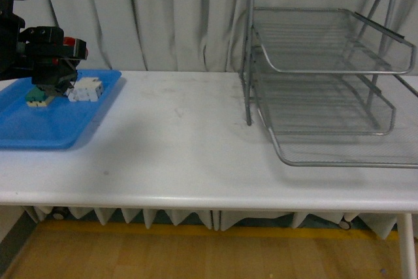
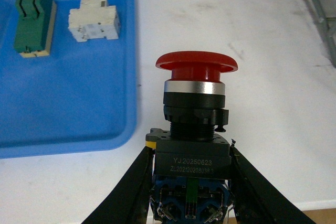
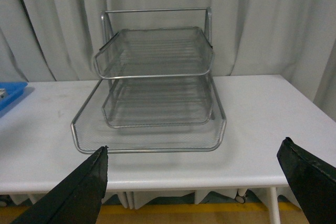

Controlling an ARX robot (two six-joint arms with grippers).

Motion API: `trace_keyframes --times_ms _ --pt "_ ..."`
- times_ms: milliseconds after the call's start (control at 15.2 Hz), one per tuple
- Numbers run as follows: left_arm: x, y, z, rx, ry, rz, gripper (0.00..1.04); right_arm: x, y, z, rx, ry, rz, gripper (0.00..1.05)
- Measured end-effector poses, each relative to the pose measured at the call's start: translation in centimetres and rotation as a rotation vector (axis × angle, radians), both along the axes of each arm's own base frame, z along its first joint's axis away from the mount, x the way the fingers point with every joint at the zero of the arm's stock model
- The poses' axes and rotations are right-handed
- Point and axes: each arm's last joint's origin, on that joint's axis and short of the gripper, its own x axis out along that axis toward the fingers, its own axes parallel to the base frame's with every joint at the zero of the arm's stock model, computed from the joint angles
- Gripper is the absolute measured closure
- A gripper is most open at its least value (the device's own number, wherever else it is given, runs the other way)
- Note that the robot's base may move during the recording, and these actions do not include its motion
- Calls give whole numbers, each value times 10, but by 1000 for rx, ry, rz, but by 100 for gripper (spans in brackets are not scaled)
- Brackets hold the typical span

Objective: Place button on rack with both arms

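1. So the left pincer [image 2: 191,153] is clamped on the small push-button with a red mushroom cap and dark blocky body [image 2: 195,108]. There's one black finger pressed on each side of the body, and the cap sticks out past the fingertips.
2. In the front view that pincer sits at the far left of the frame, over the flat blue plastic tray [image 1: 39,129]. Honestly can't pick out the button itself from that angle.
3. On the tray there's a green-and-cream rectangular block [image 2: 34,22] and a white blocky part [image 2: 94,19]. They're side by side, not touching, and both are well clear of the button.
4. The right pincer [image 3: 194,147] is spread wide with nothing between its fingers, facing the silver wire-mesh three-tier rack [image 3: 157,77].
5. The rack fills the right half of the front view, standing on the white worktop [image 1: 189,142], well apart from the tray and the button.
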Motion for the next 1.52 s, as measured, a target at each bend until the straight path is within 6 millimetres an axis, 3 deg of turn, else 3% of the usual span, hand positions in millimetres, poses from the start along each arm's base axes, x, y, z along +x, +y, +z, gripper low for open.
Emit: trace_keyframes --times_ms 198,395,461,593,725,988,1186,1515 --pt "0 -3 0 -2 0 -16 69 0 0 0 0 -1 -1 6" --pt "-2 -24 3 -13 9 -80 69 0 0 0 0 0 -3 6" --pt "2 -34 12 -18 -15 -97 69 0 0 0 0 -1 -3 6" --pt "15 -66 31 -26 -51 -155 69 0 0 0 0 -1 -2 6" --pt "13 -119 34 -18 -26 -280 69 0 0 0 0 0 -2 6" --pt "7 -197 34 11 -10 -469 69 0 0 0 0 -1 -2 6" --pt "19 -223 15 48 52 -505 69 0 0 0 0 0 -2 6" --pt "55 -247 5 90 99 -503 69 0 0 0 0 0 -2 6"
